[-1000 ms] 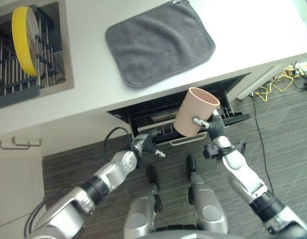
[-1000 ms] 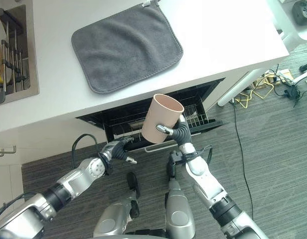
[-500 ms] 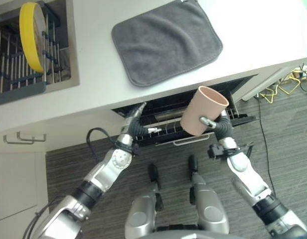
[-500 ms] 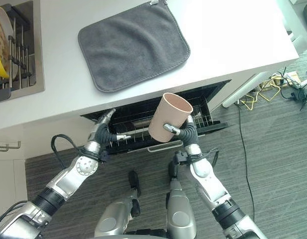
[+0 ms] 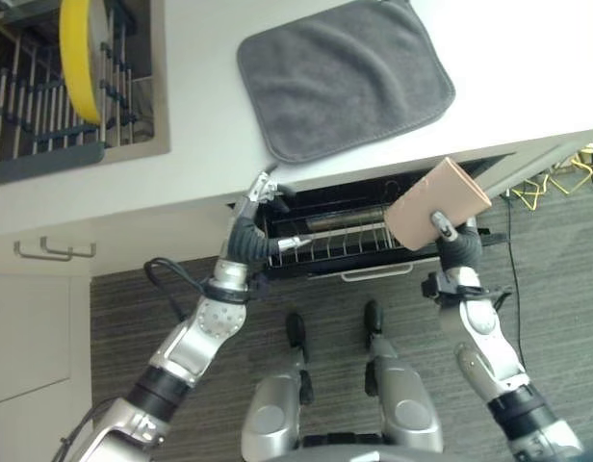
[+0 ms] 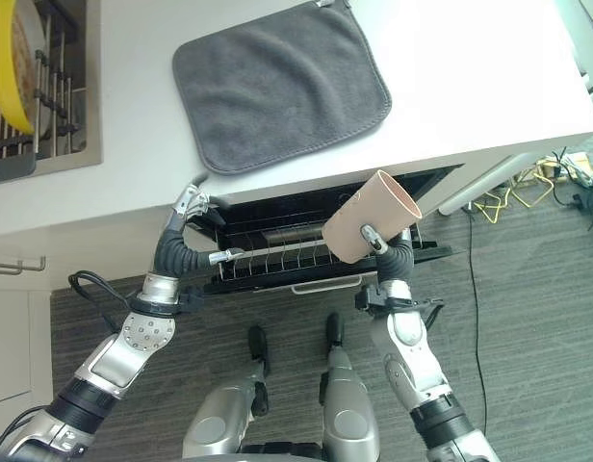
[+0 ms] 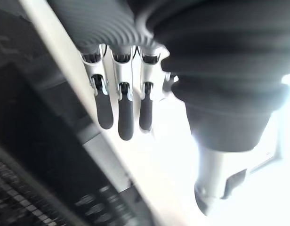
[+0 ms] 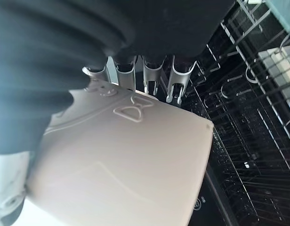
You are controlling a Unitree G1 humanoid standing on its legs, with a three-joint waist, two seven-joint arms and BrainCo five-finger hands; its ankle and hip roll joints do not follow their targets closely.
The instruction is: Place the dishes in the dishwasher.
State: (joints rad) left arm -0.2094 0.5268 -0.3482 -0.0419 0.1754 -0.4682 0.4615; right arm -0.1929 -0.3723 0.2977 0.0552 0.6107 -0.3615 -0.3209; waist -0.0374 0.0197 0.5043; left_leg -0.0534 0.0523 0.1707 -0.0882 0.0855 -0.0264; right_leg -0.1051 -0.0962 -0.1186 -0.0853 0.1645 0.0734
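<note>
One beige cup (image 6: 372, 217), tilted with its mouth to the right, sits clasped in the right hand (image 6: 391, 252) over the open dishwasher's wire rack (image 6: 277, 258). The left hand (image 6: 186, 236), fingers (image 7: 119, 113) straight and relaxed, is moving at the counter edge (image 6: 133, 217).

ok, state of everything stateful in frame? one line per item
dishwasher rack: pulled partly out from under the counter, no dishes visible in it
beige cup: held in the air over the rack, tilted
right hand: shut on the cup
left hand: open, fingers straight, at the counter edge
yellow plate: upright in the sink rack
grey cloth: spread flat on the counter
</note>
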